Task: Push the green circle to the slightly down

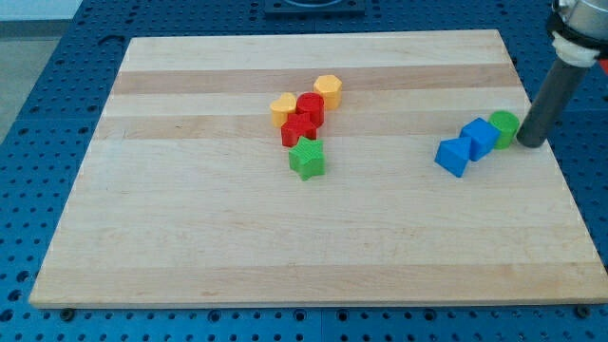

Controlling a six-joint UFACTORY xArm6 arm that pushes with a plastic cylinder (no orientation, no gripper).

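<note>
- the green circle (504,126) sits touching my tip (530,144) on its left side, with a blue block (480,138) against the circle's far side.
- there is no pincer here, only a rod, so no spread or pinch to report.
- to push it down, i judge the tip should first go round above the circle.
- no containers on the bench (190,237).

My tip (530,144) down at board (rod approx. upright)

Pale, smooth wooden board (237,237) with visible grain; matt plastic-looking green circle (504,126); matt dark rod (548,100).
</note>
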